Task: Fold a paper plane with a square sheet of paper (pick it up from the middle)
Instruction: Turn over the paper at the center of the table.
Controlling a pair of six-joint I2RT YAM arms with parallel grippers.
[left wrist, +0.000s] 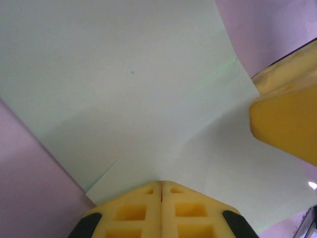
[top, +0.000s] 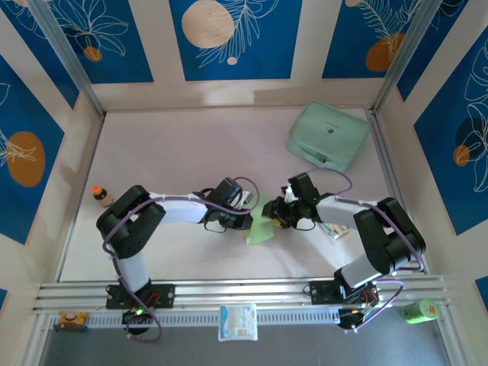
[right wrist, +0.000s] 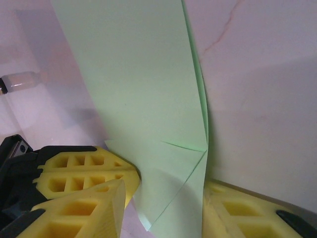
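Yellow-fingered left gripper [left wrist: 161, 184]: fingers pressed together, clamped on one edge of creased light-green square sheet of paper [top: 261, 231]. Sheet partly folded, near middle of table [top: 191, 152], between both grippers. On right gripper [right wrist: 166, 193]: fingers narrowly apart, straddling folded corner, one side clear of paper.

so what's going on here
Two arms are folding a light-green paper between them. The left gripper is shut on its edge. The right gripper is open, with a finger on each side of the creased paper. It has a few folds but is not yet a plane.
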